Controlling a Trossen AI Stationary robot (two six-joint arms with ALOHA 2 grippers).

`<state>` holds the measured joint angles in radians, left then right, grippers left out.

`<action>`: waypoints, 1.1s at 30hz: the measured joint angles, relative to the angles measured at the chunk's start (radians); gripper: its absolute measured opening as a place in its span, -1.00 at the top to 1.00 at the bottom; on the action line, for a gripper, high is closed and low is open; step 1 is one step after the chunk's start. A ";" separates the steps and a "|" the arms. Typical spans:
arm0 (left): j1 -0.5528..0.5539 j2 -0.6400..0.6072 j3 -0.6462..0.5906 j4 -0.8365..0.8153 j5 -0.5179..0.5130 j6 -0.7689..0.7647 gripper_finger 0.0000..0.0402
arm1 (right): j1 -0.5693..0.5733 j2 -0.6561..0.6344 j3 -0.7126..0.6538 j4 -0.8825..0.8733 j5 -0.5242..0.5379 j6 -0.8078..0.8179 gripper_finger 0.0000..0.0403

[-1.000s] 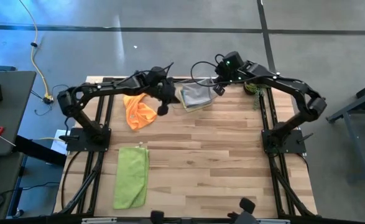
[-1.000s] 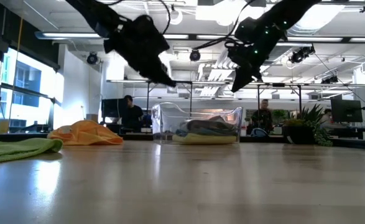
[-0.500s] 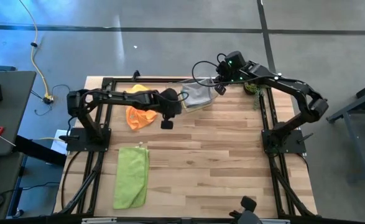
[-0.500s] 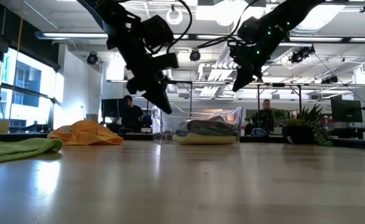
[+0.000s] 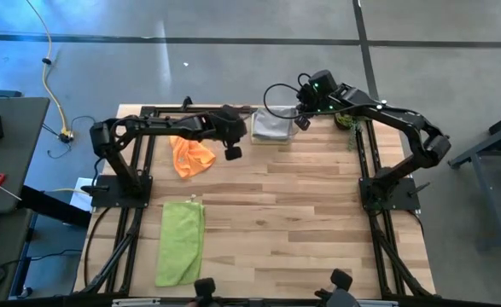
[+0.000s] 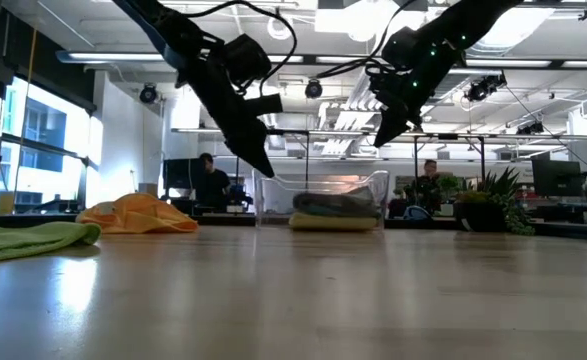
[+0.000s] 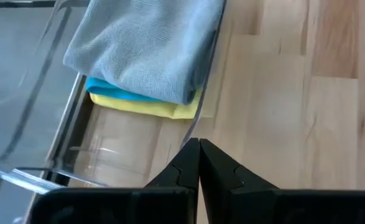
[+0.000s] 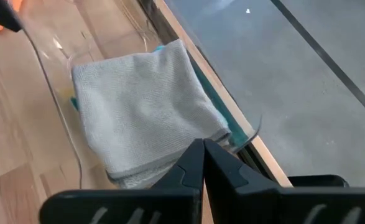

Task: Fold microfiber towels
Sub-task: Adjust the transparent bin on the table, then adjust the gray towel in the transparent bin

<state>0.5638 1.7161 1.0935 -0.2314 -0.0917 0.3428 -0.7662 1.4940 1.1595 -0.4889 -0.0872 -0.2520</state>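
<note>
We hold our left gripper (image 5: 231, 153) pinched closed and empty beside the clear bin (image 5: 270, 138), our right gripper (image 5: 301, 122) likewise closed on nothing above its far edge; next we should open wide and take the crumpled orange towel (image 5: 190, 157) by a corner, spreading it flat on the table (image 5: 318, 222); the lime towel (image 5: 180, 242) lies folded nearer us; the left wrist view reveals teal (image 7: 117, 89) and yellow (image 7: 145, 107) towels stacked beneath the grey towel (image 7: 148, 43).
</note>
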 joint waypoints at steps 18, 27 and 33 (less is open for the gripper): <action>0.077 -0.061 0.075 0.030 0.253 -0.015 1.00 | 0.001 -0.023 -0.080 0.122 -0.091 0.013 1.00; 0.101 0.302 0.482 -0.128 0.316 0.087 1.00 | 0.001 -0.057 -0.081 0.169 -0.098 0.033 1.00; 0.125 0.456 0.670 -0.264 0.313 0.106 1.00 | 0.001 -0.058 -0.081 0.169 -0.098 0.034 1.00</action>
<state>0.6886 2.1722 1.7631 -0.4952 0.2215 0.4484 -0.7650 1.4361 1.0786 -0.3202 -0.1848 -0.2180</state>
